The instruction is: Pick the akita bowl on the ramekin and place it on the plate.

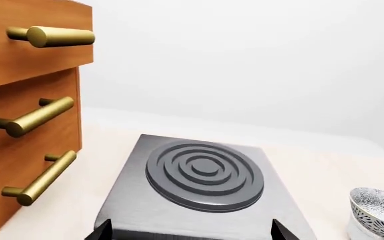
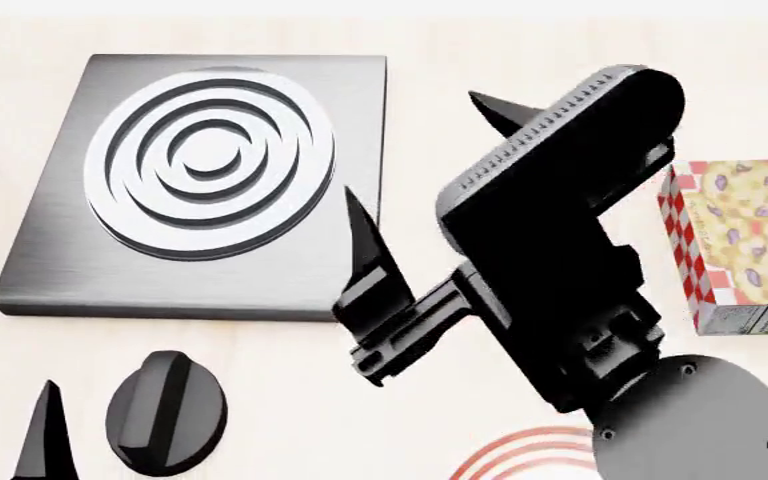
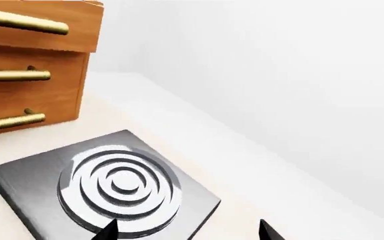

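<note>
One akita bowl [image 1: 379,207] is visible, only in the left wrist view, at the frame's edge and beside the burner plate [image 1: 202,192]. It seems to sit on something white, probably the ramekin [image 1: 360,231], but that bit is too cropped to be sure. The plate [image 2: 524,455] shows only as a sliver of red rings at the bottom of the head view, right under the right arm.

The right tool [image 2: 424,165] hangs over the table [image 2: 491,50] just beside the burner plate, fingers spread wide, holding nothing. The left tool [image 1: 192,231] shows two tips far apart, also empty.

Other stuff: one black knob [image 2: 164,410] in front of the burner plate, one checkered box [image 2: 738,245] off to the right, and one wooden drawer unit [image 1: 28,115] with three brass handles.
</note>
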